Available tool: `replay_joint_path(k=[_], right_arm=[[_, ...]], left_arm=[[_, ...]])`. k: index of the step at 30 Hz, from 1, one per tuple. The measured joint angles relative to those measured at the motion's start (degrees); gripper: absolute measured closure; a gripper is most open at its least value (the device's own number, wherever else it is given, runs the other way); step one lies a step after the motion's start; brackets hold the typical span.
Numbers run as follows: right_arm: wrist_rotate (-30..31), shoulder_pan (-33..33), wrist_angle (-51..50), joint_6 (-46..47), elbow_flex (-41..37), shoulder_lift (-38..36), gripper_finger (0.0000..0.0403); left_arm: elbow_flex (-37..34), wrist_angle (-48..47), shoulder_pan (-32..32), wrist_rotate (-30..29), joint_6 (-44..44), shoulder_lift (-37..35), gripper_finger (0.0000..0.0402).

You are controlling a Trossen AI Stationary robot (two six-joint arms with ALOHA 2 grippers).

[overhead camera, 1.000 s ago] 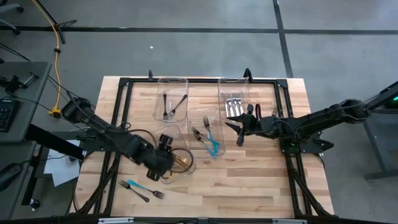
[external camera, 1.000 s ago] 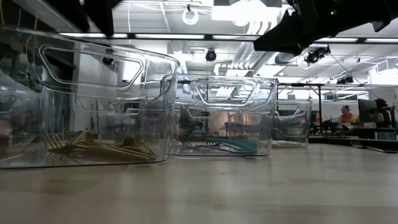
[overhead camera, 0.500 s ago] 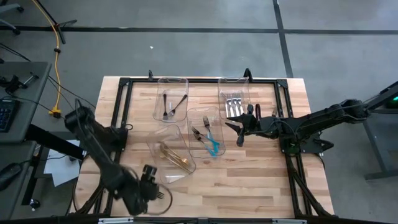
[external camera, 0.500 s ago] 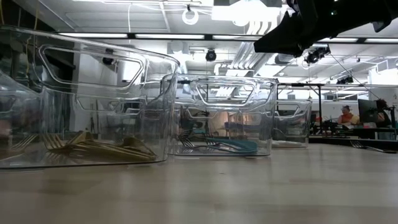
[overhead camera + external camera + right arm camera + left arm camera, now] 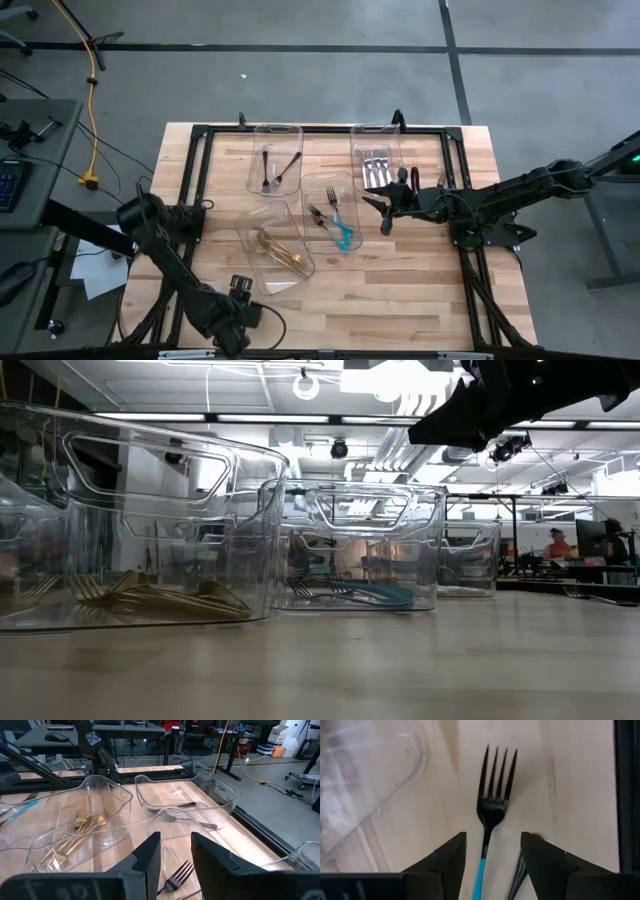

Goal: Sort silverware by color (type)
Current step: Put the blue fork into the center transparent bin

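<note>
Wrist view: left end effector point(image 5: 492, 855) straddles teal-handled fork point(image 5: 492, 815).

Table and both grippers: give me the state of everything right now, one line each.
left gripper: open, straddling the teal-handled fork lying flat on the table
right gripper: open, empty, hovering beside the silver-fork bin
gold-fork bin: upright, gold forks inside
black-fork bin: upright, black utensils inside
middle bin: upright, teal-handled pieces inside

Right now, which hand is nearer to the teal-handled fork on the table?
Left. The left hand hangs open right over the teal-handled fork; the right hand waits far off, beside the silver bin.
</note>
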Motion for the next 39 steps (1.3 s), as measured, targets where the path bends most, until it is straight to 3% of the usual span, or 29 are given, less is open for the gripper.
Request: replay_joint_path(k=[8,17,39], right_arm=[[-0.03,0.0,-0.01,-0.03,0.0,0.0,0.03],[-0.33,0.0,0.22,-1.11,0.0,0.0,0.03],[-0.23,0.0,0.01,-1.07,0.0,0.02,0.03]], left_arm=[[-6.59,7.82,0.26,3.07,-1.36,-1.2,0.022],[-10.93,9.8,1.31,4.03,-2.8,-1.51,0.022],[-11.45,10.55,3.7,7.01,-2.31,-1.37,0.022]])
